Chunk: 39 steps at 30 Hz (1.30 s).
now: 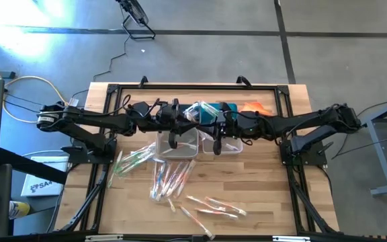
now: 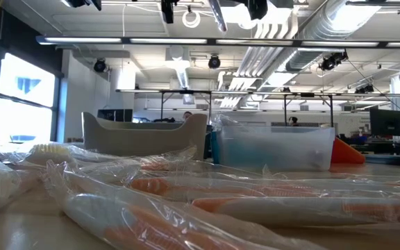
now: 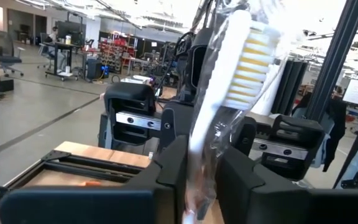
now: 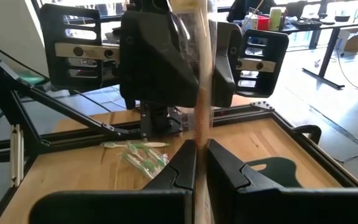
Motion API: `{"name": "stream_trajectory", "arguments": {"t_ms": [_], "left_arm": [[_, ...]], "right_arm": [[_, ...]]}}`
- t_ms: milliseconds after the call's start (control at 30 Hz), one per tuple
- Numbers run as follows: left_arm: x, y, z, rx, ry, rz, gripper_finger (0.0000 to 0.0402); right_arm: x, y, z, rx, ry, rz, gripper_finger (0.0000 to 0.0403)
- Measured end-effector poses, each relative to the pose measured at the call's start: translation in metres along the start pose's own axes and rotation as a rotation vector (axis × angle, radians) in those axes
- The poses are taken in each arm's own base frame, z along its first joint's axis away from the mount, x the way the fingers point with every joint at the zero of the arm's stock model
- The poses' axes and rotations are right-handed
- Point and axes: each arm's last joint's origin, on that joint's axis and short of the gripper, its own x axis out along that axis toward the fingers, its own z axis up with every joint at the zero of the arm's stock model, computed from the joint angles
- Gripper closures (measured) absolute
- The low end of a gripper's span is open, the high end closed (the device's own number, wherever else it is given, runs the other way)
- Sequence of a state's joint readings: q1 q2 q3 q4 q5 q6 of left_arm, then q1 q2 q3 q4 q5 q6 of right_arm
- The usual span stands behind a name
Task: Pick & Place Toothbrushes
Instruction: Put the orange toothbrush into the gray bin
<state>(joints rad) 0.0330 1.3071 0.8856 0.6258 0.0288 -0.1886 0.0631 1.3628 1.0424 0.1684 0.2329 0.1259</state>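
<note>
Overhead, both arms meet above the bins, hiding the wrapped toothbrush [image 3: 229, 106] that the left hand [image 3: 201, 180] and right hand [image 4: 201, 168] each clamp.

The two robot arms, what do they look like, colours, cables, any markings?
Both the left arm and the right arm are black, jointed tubes on black frame mounts, with loose black cables along them. The left arm's shoulder has a silver ring. The left gripper and right gripper have blocky matte-black fingers. Grey strips with dark dots cross the gripper bodies.
</note>
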Motion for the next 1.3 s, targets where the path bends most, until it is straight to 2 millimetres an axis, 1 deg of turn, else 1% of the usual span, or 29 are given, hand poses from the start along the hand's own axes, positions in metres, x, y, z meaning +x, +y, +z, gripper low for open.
{"name": "stream_trajectory", "arguments": {"t_ms": [333,633,733,900,1167,1300], "left_arm": [[0.0000,-0.0001,0.0000,-0.001,0.000,-0.004,0.0377],[0.0000,-0.0003,0.0000,-0.001,0.001,-0.007,0.0380],[-0.0001,-0.0005,0.0000,-0.001,0.001,-0.011,0.0380],[-0.0001,-0.0008,0.0000,-0.001,0.001,-0.015,0.0381],[-0.0001,-0.0007,-0.0001,-0.001,0.002,-0.012,0.0382],[-0.0017,-0.0008,0.0020,-0.001,0.000,-0.010,0.0382]], "right_arm": [[-0.0002,0.0000,0.0001,-0.002,0.000,0.003,0.0393],[-0.0002,0.0002,0.0001,-0.002,0.002,0.012,0.0393],[-0.0003,0.0009,0.0002,-0.028,0.003,0.039,0.0383],[-0.0003,0.0009,0.0002,-0.033,0.003,0.041,0.0330],[-0.0003,0.0013,0.0000,0.003,0.007,0.049,0.0210],[-0.0076,-0.0006,0.0019,-0.002,0.034,0.045,0.0170]]}}
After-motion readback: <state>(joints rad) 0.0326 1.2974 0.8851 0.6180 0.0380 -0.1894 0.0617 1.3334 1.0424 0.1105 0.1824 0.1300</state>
